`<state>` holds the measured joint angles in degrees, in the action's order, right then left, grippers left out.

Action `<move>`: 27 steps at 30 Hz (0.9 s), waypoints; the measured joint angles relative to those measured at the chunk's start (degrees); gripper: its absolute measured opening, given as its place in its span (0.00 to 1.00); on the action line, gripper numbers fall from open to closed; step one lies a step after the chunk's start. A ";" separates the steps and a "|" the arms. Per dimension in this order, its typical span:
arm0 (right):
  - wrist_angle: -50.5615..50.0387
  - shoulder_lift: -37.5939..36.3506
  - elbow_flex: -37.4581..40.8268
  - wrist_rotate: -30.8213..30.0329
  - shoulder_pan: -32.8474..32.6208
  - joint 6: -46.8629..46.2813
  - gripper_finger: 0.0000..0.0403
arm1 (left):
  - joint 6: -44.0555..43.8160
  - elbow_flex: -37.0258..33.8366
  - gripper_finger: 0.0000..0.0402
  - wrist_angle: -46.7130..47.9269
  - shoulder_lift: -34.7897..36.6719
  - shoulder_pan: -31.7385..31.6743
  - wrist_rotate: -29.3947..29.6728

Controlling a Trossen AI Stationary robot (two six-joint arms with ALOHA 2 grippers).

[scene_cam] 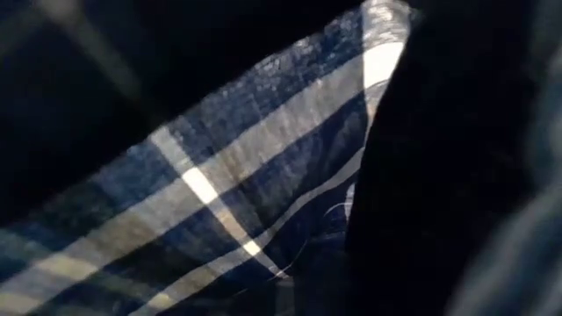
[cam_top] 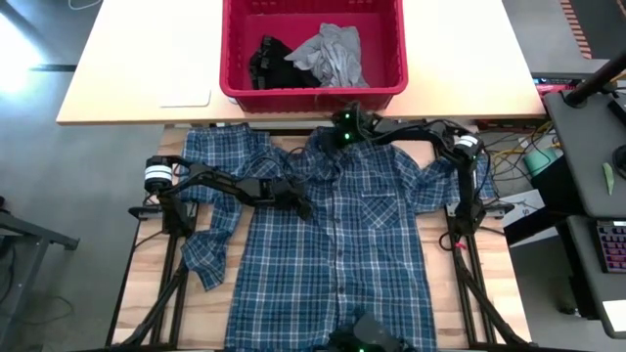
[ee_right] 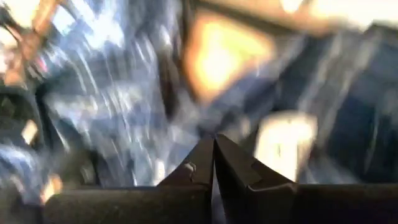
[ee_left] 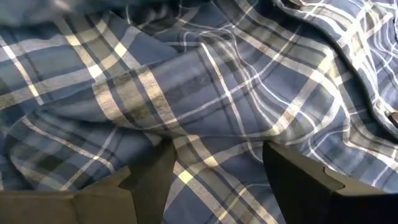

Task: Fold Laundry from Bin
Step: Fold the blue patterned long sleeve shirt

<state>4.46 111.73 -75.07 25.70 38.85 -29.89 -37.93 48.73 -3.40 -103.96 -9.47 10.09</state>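
The blue-and-white plaid shirt (cam_top: 337, 254) lies spread on the table, front up, with its collar toward the far edge and its sleeves out to both sides. My left gripper (cam_top: 301, 203) is open, and its fingers stand low over the shirt's chest cloth (ee_left: 217, 118) near the left sleeve. My right gripper (cam_top: 342, 132) is shut at the collar. The red bin (cam_top: 313, 96) stands beyond the collar and holds the light grey T-shirt (cam_top: 333, 54) and the black garment (cam_top: 266, 59). Plaid cloth (scene_cam: 219, 202) slants across the low view. My left gripper's two fingers (ee_left: 155, 171) point slanting down at the wrinkled chest cloth, one on either side of a stretch of it; whether they touch it I cannot tell. My right gripper's shut fingers (ee_right: 214, 155) are at the collar; the blur hides whether they hold cloth.
The bin stands on a tan table top (cam_top: 127, 68) beyond the work table, beside a white flat thing (cam_top: 184, 96). A dark desk with a keyboard (cam_top: 611, 244) stands to the right. Bare wood (cam_top: 205, 313) shows left of the shirt's hem.
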 joint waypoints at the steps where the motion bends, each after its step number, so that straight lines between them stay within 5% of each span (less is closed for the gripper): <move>1: 1.95 -0.05 -0.19 -0.15 0.29 -0.42 0.02 | -0.02 0.00 0.58 0.00 0.00 0.00 -0.04; 8: 4.21 0.01 -1.85 -0.03 1.56 1.05 0.02 | -0.09 0.09 0.58 1.34 0.35 -0.12 -0.86; 17: -24.45 -7.96 -1.67 -3.39 2.15 19.02 0.02 | 2.02 -0.09 0.58 7.51 11.88 -4.40 -3.17; 22: -36.45 -14.13 0.69 -7.75 0.42 25.29 0.02 | 11.30 0.64 0.58 2.03 14.25 -9.76 -5.53; 27: -38.42 -20.29 4.50 -7.81 -1.85 24.14 0.02 | 24.10 5.89 0.58 -2.34 6.76 -14.26 -9.26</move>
<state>-33.96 91.43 -70.57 17.89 37.00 -5.75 -13.83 54.62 -5.74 -97.20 -23.74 0.83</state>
